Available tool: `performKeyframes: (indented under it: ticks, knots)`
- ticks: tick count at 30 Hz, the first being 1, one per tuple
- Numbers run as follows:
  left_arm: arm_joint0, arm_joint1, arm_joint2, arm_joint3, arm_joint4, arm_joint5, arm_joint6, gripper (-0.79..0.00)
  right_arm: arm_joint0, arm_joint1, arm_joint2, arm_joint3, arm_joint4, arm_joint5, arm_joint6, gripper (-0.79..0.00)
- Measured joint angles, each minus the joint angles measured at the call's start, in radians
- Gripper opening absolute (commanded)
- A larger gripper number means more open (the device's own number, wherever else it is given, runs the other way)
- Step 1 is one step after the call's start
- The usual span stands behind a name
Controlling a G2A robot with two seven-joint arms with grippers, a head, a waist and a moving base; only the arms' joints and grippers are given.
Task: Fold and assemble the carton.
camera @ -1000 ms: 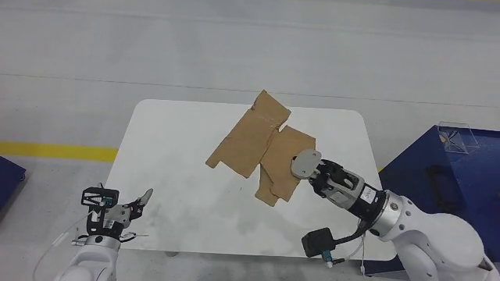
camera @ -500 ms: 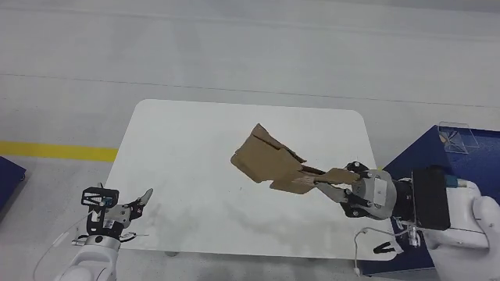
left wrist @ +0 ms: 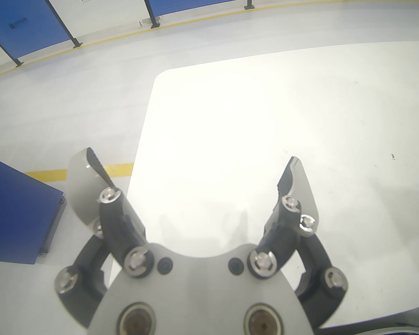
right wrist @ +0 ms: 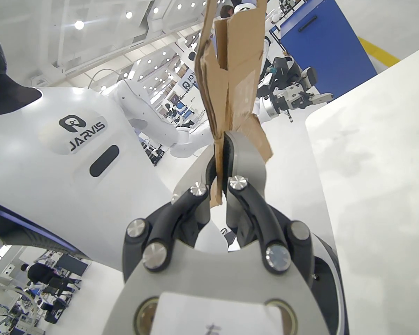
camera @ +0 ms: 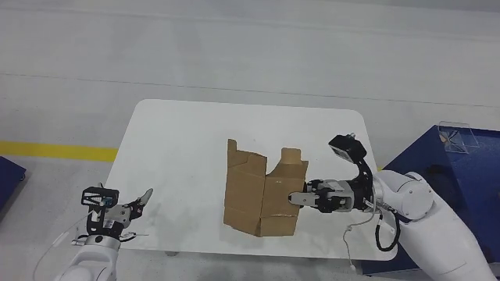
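Note:
A flat brown carton [camera: 260, 190] hangs upright above the front middle of the white table [camera: 180, 148], its broad face toward the top camera. My right gripper [camera: 295, 198] is shut on the carton's right edge. In the right wrist view the carton [right wrist: 230, 81] stands edge-on, pinched between the fingers [right wrist: 246, 162] of the right gripper [right wrist: 220, 155]. My left gripper [camera: 125, 211] sits at the table's front left corner, far from the carton. In the left wrist view the left gripper [left wrist: 192, 169] is open with bare table between its fingers.
A blue cabinet [camera: 437, 172] stands off the table's right side. Another blue panel [left wrist: 17, 217] is on the floor beyond the table's left edge. The back and left of the tabletop are bare.
The right gripper has turned the carton it already held in the air and brought it a little lower, toward the front edge. The left arm has not moved.

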Motion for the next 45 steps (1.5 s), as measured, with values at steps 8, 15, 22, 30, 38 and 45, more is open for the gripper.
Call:
performKeyframes:
  ticks: [8,15,22,30,38,45]
  knots:
    - [0.005,-0.001,0.005,-0.016,-0.028,-0.028,-0.027,0.000,0.005,0.000,0.007,-0.008,-0.027,0.017,-0.006,-0.785]
    - [-0.008,0.003,-0.102,-0.113,-0.778,-0.310,-0.441,0.000,0.009,-0.009,-0.026,0.052,-0.126,0.075,-0.021,-0.785]
    - [-0.121,0.020,-0.066,0.018,-1.579,-0.307,-0.982,0.000,0.046,-0.038,-0.136,0.136,0.044,0.096,0.091,-0.785]
    - [-0.195,0.028,0.034,0.088,-1.870,-0.297,-1.333,-0.055,0.133,-0.090,-0.288,0.222,0.145,0.167,0.167,-0.785]
    - [-0.200,0.032,0.085,0.052,-1.851,-0.299,-1.348,-0.634,0.204,-0.136,-0.381,0.273,0.194,0.216,0.217,-0.785]
    - [-0.199,0.039,0.083,0.048,-1.884,-0.286,-1.349,-0.785,0.231,-0.160,-0.408,0.319,0.179,0.218,0.218,-0.785]
